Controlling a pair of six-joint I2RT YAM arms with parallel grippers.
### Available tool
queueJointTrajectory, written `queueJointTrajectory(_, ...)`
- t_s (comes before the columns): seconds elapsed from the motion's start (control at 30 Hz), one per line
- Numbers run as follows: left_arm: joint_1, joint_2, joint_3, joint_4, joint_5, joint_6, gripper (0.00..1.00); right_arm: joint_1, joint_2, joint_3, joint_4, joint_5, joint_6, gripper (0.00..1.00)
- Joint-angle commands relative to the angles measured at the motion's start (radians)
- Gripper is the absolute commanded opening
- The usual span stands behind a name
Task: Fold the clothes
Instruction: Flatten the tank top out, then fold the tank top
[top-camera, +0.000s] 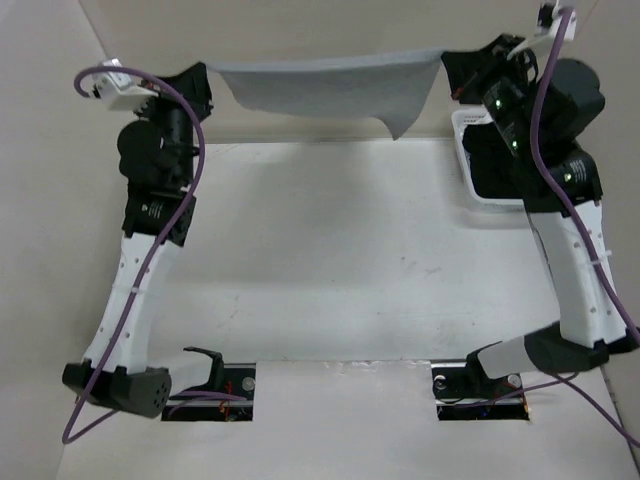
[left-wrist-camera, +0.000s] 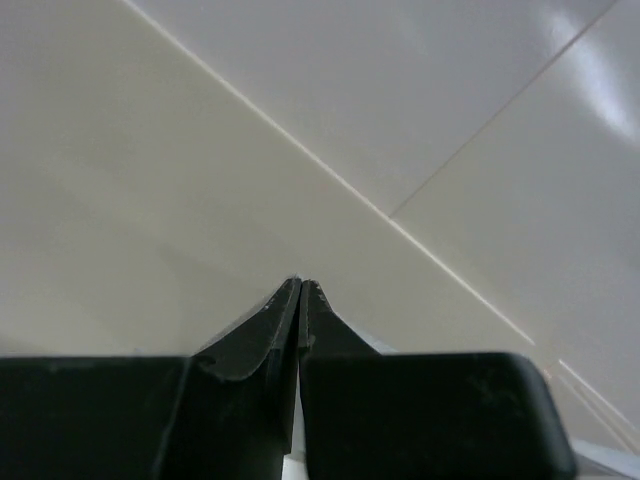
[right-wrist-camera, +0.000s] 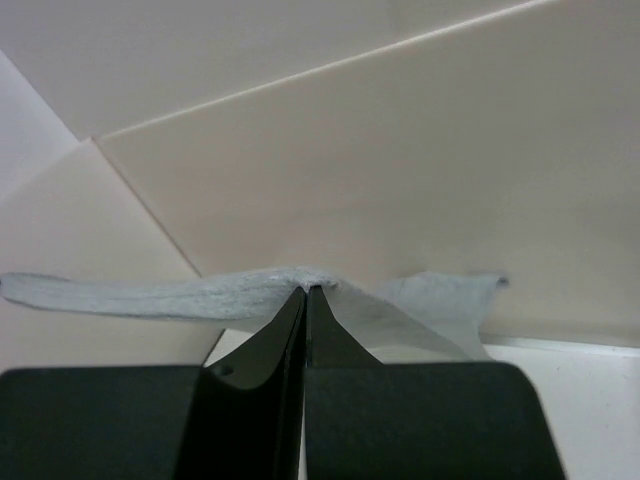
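1. Top view: the fingers of the left gripper (top-camera: 205, 76) and the right gripper (top-camera: 447, 62) are both pinching tight on the upper edge of the grey top (top-camera: 330, 85), one at each end. The top is hanging above the far edge of the table (top-camera: 330, 270). It is stretching left to right between the arms, with its long axis running along that edge. Its right part is drooping to a point near the far right corner, just beside the white basket (top-camera: 466, 165). I cannot tell whether that tip is touching the table.

2. Left wrist view: the fingers (left-wrist-camera: 260, 330) are pressing nearly together with only a slight gap. Only a little grey cloth is showing just behind the tips here, with pale wall (left-wrist-camera: 200, 150) beyond them. The grip on this side is therefore being judged from the top view.

3. Right wrist view: the fingers (right-wrist-camera: 270, 330) are clamping shut on a fold of the grey top (right-wrist-camera: 120, 292), which is spreading out to both sides of the tips.

4. Judgement: the cloth is lying between and below the two grippers, with each arm equally near its own end. Laying it flat is likely calling for both arms to lower it together toward the near edge, level, so that the drooping right side is not bunching first.
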Motion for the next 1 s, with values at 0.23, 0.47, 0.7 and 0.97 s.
queueJointTrajectory(0.23,-0.136,-0.399,-0.765,0.007,-0.159,-0.029,0.00,0.159,-0.501,-1.122,0.350,0.088,0.147,0.01)
queueJointTrajectory(0.47,-0.193,-0.710,-1.162,-0.308,-0.148,-0.170,0.00,0.344,-0.707,-1.650,0.388,0.164,0.348,0.00)
queueJointTrajectory(0.7,-0.233,-0.912,-1.144,-0.583,-0.123,-0.284,0.00,0.576,-0.942,-1.792,0.133,0.250,0.575,0.00)
queueJointTrajectory(0.97,-0.223,-0.662,-1.009,-0.309,-0.168,-0.166,0.00,0.482,-0.792,-1.629,0.169,0.281,0.459,0.00)
